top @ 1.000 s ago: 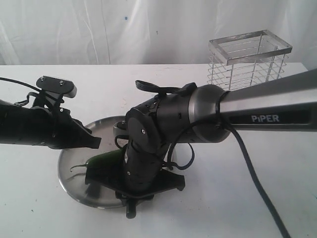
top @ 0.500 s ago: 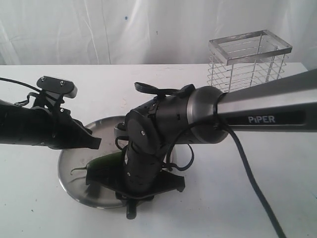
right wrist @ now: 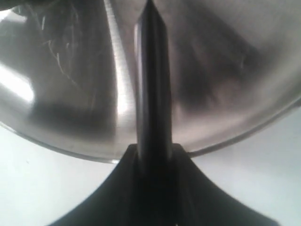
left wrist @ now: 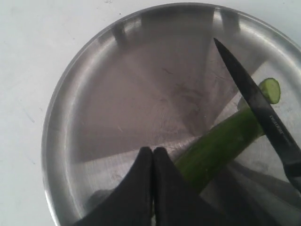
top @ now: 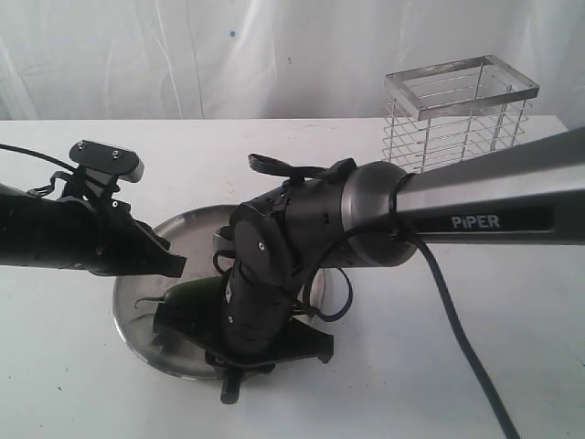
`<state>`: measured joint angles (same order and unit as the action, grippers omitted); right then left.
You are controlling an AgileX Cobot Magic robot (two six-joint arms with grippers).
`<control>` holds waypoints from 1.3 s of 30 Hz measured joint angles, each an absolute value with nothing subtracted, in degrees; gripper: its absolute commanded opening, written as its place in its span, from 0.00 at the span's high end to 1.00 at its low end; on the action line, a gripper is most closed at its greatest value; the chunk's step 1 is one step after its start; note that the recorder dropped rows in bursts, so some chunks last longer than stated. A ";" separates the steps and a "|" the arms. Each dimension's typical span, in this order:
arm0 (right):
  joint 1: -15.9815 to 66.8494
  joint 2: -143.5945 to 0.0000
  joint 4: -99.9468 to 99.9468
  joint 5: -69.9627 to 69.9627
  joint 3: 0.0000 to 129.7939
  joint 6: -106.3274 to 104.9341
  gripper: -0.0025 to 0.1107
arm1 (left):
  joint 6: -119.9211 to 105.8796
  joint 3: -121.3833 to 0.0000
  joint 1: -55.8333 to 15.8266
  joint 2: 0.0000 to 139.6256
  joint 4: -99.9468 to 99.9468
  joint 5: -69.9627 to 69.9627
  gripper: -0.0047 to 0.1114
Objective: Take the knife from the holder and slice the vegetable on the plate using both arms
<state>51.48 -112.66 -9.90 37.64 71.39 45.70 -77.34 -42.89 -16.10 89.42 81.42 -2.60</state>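
One round shiny plate point(top: 128, 315) sat on the white table point(top: 73, 384). On the plate lay one green chilli point(left wrist: 214, 148), and one small cut slice point(left wrist: 271, 90) lay at its end. There was one dark knife point(left wrist: 263, 113). Its blade lay across the chilli, over the plate, right next to the slice. There were two arms. The right gripper point(right wrist: 153, 155) was at the plate's edge, and its fingers were squeezed tight on the knife handle. The left gripper point(left wrist: 153, 151) was over the plate with its fingers pressed together, holding nothing, just beside the chilli. One wire holder point(top: 457, 114) stood well apart from the plate, behind it.
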 measured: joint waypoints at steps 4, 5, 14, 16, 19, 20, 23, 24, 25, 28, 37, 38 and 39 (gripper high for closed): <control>51.57 -112.66 -10.16 32.91 71.39 46.01 0.98 | -77.34 -42.89 -16.10 89.42 81.42 -2.60 0.96; 51.57 -112.66 -9.71 31.99 71.39 46.11 0.98 | -77.34 -42.89 -16.10 89.42 81.42 -2.60 0.96; 51.57 -111.66 -8.24 36.23 71.39 48.77 0.98 | -77.34 -42.89 -16.10 89.42 81.42 -2.13 0.96; 51.57 -110.95 -8.24 37.48 71.39 49.97 0.98 | -77.34 -42.89 -16.10 89.42 81.42 -1.73 0.96; 51.57 -109.10 -8.24 39.10 71.39 51.17 0.98 | -77.34 -42.89 -16.10 89.42 81.42 -1.01 0.96; 51.57 -108.55 -8.24 39.37 71.39 51.44 0.98 | -77.34 -42.89 -16.10 89.42 81.42 -1.02 0.96; 51.57 -107.22 -8.24 40.66 71.39 52.13 0.98 | -77.34 -42.89 -16.10 89.42 81.42 -1.02 0.96; 51.57 -107.10 -8.24 41.22 71.39 52.30 0.98 | -77.34 -42.89 -16.10 89.42 81.42 -1.22 0.96; 51.57 -107.10 -8.35 41.54 71.39 52.40 0.98 | -77.34 -42.89 -16.10 89.42 81.42 -1.50 0.96; 51.57 -107.10 -10.29 41.67 71.39 52.20 0.98 | -77.34 -42.80 -16.10 89.42 81.42 -2.32 0.96; 49.13 -107.10 -21.07 43.19 71.39 47.09 0.98 | -76.89 -42.06 -16.10 91.76 81.42 -2.52 0.96; 48.90 -107.10 -21.58 43.19 71.39 47.00 0.98 | -76.89 -42.06 -16.10 92.02 81.42 -2.52 0.96; 48.76 -107.10 -21.97 43.19 71.39 46.72 0.98 | -76.71 -42.06 -16.10 92.14 81.42 -2.52 0.96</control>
